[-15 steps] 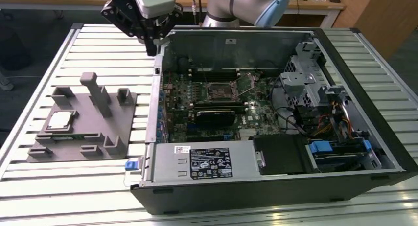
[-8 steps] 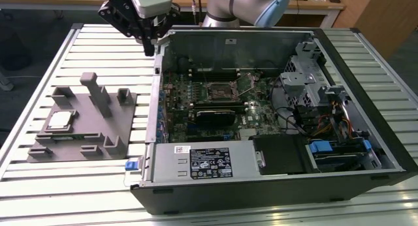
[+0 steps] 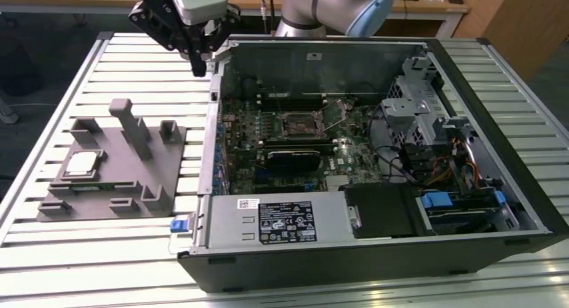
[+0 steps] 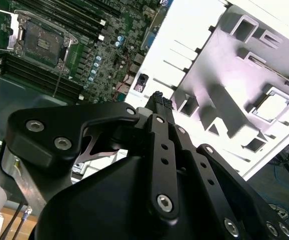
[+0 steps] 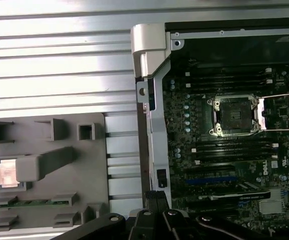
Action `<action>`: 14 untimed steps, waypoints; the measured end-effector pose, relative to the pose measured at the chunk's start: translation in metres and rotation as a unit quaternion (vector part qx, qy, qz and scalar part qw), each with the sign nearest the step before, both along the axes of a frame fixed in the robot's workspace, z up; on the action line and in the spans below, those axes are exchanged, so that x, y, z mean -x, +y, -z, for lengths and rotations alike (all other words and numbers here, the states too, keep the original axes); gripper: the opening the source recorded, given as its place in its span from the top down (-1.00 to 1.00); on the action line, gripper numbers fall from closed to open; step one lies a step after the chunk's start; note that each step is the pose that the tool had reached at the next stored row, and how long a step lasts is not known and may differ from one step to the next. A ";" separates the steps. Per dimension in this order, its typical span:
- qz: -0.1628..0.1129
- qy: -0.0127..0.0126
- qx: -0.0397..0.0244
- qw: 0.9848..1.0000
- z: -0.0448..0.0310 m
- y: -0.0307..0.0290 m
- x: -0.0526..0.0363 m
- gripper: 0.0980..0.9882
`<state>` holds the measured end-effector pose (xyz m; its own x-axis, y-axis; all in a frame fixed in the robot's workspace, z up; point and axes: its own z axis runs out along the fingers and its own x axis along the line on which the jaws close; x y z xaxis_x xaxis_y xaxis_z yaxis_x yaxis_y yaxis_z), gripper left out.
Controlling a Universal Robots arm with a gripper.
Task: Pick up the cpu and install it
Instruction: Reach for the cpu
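The arm's gripper (image 3: 199,69) is hanging above the slatted table (image 3: 133,61), right next to the back corner of the open PC case (image 3: 374,255), just off its wall on the exterior view's left. The fingers (image 4: 160,102) look pinched close together with nothing between them, and the second wrist view shows that best. The cpu (image 3: 82,163) sits flat in a square pocket of the grey tray (image 3: 116,208), towards the tray's end on the exterior view's left and well apart from the gripper. The tray lies on the table just beside the case, on the exterior view's left. In the first wrist view one of the tray's grey posts (image 5: 44,165) covers part of the cpu, so only the pale edge and some of the top peek out. Inside the case, the motherboard (image 3: 266,155) has its socket (image 3: 296,125) sitting with the metal cover (image 5: 279,111) flipped open to one side.
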<state>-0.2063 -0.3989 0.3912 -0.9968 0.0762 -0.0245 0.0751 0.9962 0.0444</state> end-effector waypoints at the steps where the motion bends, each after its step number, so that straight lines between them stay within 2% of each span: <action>1: 0.000 0.000 0.000 1.000 0.0000 0.0000 0.0009 0.98; 14: 0.000 0.000 0.000 1.000 0.0008 0.0000 0.0158 0.98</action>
<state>-0.2220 -0.3989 0.3904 -0.9968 0.0763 -0.0242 0.0751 0.9962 0.0444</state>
